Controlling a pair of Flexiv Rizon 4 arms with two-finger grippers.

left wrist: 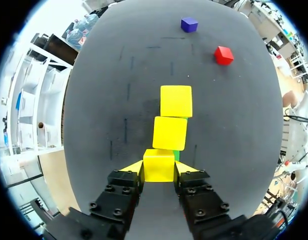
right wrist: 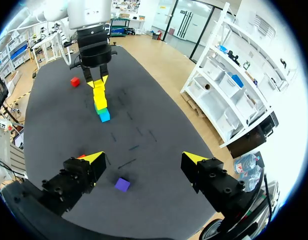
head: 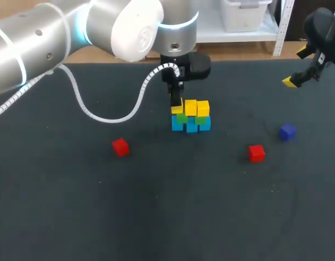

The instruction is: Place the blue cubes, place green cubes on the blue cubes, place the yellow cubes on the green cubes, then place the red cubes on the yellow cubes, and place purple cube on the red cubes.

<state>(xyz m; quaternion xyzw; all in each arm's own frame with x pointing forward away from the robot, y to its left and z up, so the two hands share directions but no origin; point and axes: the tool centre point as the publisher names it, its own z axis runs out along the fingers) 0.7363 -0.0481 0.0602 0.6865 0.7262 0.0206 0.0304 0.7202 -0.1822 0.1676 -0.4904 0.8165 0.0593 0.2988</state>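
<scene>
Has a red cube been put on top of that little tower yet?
No, both red cubes lie on the dark table, apart from the cube tower, whose top layer is yellow.

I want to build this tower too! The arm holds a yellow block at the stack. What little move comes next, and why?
Probably open the left gripper and let go. Its yellow cube seems to rest on a green cube, in line with the two placed yellow cubes, so that row looks complete. The red cubes come after.
</scene>
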